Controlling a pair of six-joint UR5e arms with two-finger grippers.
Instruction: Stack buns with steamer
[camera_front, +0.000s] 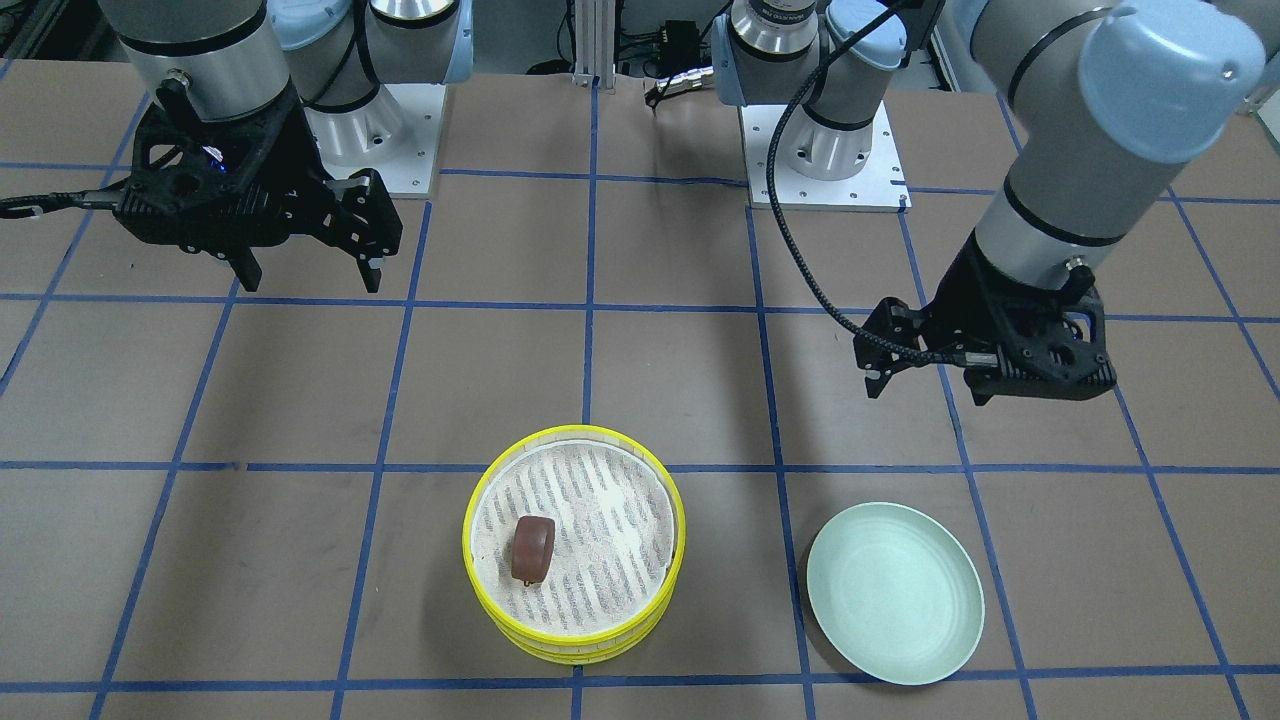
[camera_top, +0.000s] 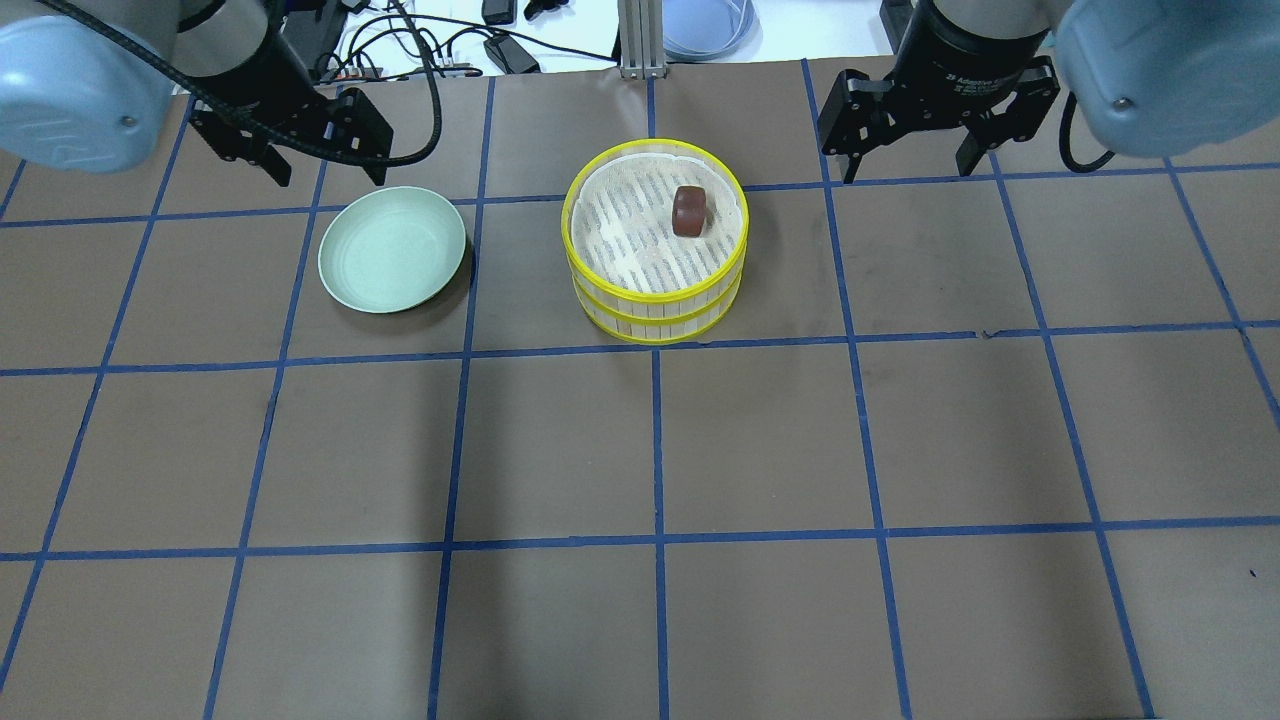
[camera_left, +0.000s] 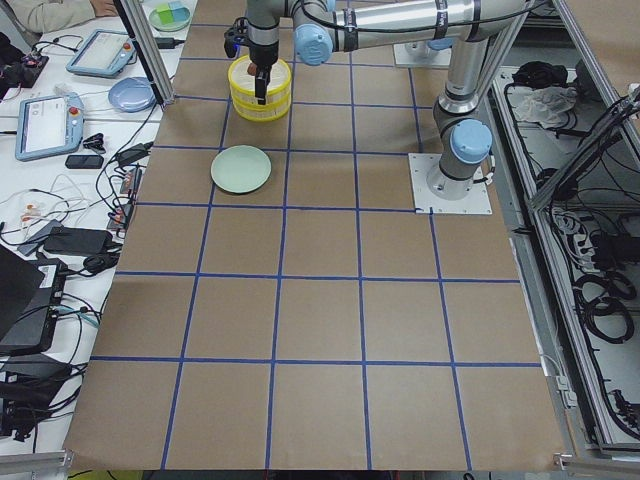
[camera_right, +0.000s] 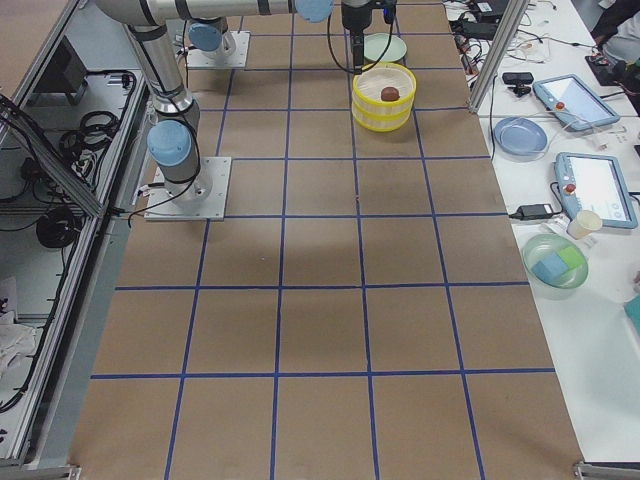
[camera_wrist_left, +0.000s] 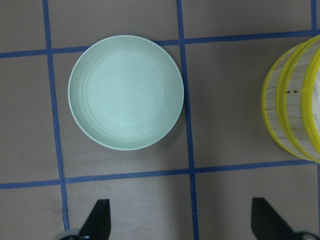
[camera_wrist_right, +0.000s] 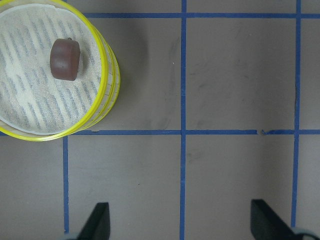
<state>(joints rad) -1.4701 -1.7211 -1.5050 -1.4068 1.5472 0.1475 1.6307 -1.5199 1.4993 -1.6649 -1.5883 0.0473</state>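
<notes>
Bun, dark reddish-brown rounded wedge (camera_top: 690, 211): rests on the cloth liner in the top tier of the yellow-rimmed two-tier steamer (camera_top: 655, 300), mid-length near the table edge opposite the robot; judged placed for stacking. Left gripper (camera_top: 330, 175), right gripper (camera_top: 908, 165): spread wide, empty, raised either side of steamer, well apart from bun.

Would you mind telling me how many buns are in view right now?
1. The reddish-brown bun lies in the top tier of the yellow steamer. The green plate holds none; another may be hidden in the lower tier.
</notes>
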